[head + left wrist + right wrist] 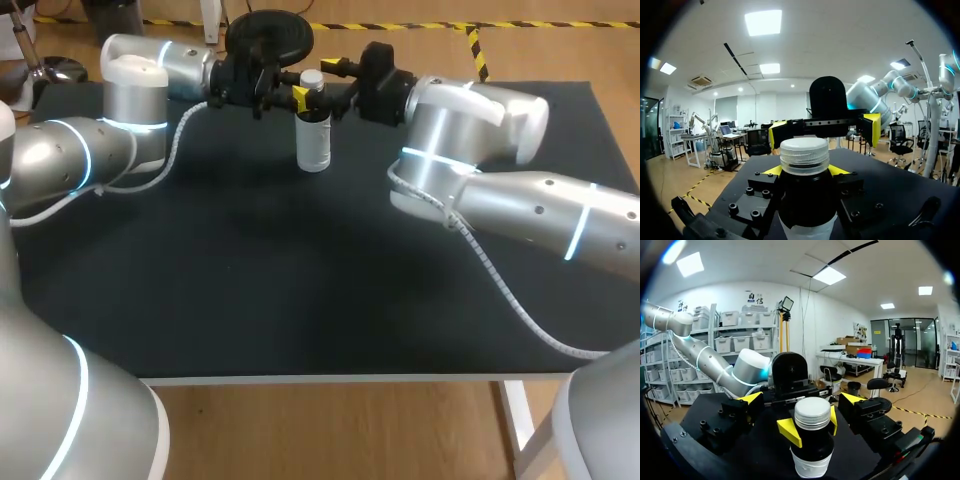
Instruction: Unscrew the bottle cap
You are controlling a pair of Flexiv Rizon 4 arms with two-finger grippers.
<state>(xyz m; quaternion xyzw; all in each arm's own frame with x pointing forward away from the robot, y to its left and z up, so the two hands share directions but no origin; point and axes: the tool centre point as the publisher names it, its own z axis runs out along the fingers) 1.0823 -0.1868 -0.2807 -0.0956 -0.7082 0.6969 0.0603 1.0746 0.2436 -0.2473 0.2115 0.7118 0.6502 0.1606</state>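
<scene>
Desk (300, 280): bottle (313, 140) stands upright near its far edge.
Left pincer (805, 172): clamped on the bottle below the cap (804, 155).
Right pincer (802, 401): apart, flanking the cap, seemingly not touching.
Cap: still on; unscrewing remains.

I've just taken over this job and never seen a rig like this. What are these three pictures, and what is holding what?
A robot's left arm and right arm meet over a black table. The wide picture looks down from above and behind them; the two round ones come from a camera on each wrist. One dark bottle with a white cap stands upright on the table. The left gripper clamps it just below the cap, yellow tips on both sides. The right gripper is open, its tips spread either side of the cap without touching it. The cap is still on.
</scene>
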